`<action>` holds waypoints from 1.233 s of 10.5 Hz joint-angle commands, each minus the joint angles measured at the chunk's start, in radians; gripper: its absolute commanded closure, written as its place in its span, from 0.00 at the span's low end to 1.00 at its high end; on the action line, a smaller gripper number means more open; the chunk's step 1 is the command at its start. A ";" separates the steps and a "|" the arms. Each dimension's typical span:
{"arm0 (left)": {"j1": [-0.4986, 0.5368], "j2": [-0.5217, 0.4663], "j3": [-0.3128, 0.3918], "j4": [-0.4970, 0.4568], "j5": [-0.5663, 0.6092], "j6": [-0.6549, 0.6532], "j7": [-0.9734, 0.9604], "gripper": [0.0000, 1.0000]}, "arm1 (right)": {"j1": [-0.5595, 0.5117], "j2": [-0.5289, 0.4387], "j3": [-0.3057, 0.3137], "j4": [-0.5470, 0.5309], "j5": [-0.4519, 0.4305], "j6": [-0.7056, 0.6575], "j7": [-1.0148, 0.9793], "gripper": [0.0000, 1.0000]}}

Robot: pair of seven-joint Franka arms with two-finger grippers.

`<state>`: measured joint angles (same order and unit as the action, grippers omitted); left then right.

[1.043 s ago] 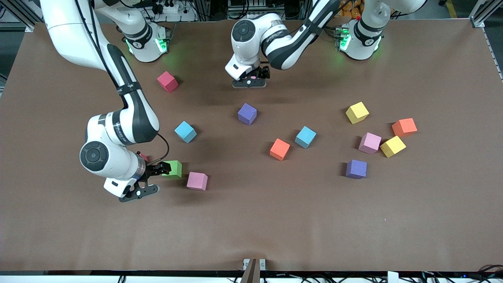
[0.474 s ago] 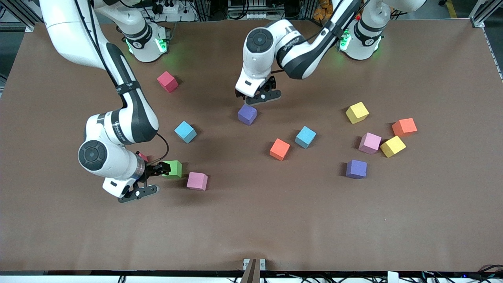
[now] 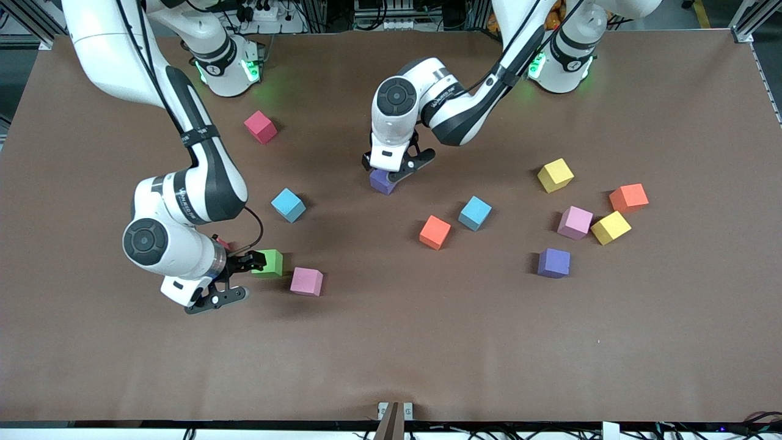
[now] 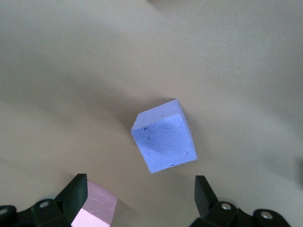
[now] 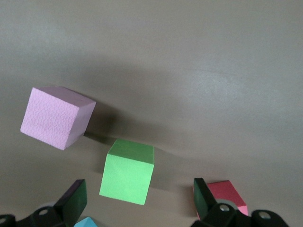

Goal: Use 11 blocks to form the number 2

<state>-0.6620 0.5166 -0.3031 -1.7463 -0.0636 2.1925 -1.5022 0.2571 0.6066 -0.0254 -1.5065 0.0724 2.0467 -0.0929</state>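
Front view had the left gripper (image 3: 391,173) right over a purple cube (image 3: 382,182) mid-table, jaws spread wide and holding nothing; in the left wrist view that purple cube (image 4: 164,137) sat on the table between the two fingers (image 4: 75,194) but touching neither, and a pink cube (image 4: 94,210) peeked out just beside one finger; the right gripper (image 3: 235,281) hovered at the right arm's end, also wide open with nothing gripped, and the green cube (image 3: 269,263) sat below its fingers; the right wrist view showed the green cube (image 5: 127,171) between the fingertips (image 5: 75,196) and apart from both, another pink cube (image 5: 56,117) just past it, a red cube (image 5: 227,195) right by one finger and a sliver of blue by the other; no number 2 yet, the blocks (image 3: 474,212) were scattered loose all over the table (image 3: 427,342), none touching except a third pink cube (image 3: 574,222) that looked to be up against a yellow cube (image 3: 610,227) toward the left arm's end.
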 commanded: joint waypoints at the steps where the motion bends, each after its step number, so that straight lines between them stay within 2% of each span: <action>1: -0.010 0.014 0.010 0.024 -0.016 0.003 -0.044 0.00 | 0.019 -0.016 0.025 -0.003 0.012 -0.026 -0.004 0.00; 4: -0.022 0.031 0.036 0.017 -0.018 0.082 -0.122 0.00 | 0.074 -0.015 0.032 -0.003 0.033 -0.025 0.012 0.00; 9: -0.031 0.068 0.045 0.008 -0.013 0.116 -0.168 0.00 | 0.139 -0.001 0.030 -0.001 0.038 -0.003 0.070 0.00; 12: -0.034 0.100 0.045 -0.010 -0.013 0.194 -0.208 0.00 | 0.154 0.041 0.030 0.014 0.029 0.049 0.090 0.00; 13: -0.040 0.103 0.045 -0.016 -0.013 0.207 -0.213 0.00 | 0.153 0.065 0.030 0.049 0.029 0.053 0.085 0.00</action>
<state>-0.6820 0.6118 -0.2699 -1.7530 -0.0647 2.3639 -1.6901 0.4060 0.6324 0.0068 -1.5039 0.0965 2.0902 -0.0205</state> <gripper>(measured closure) 0.000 0.000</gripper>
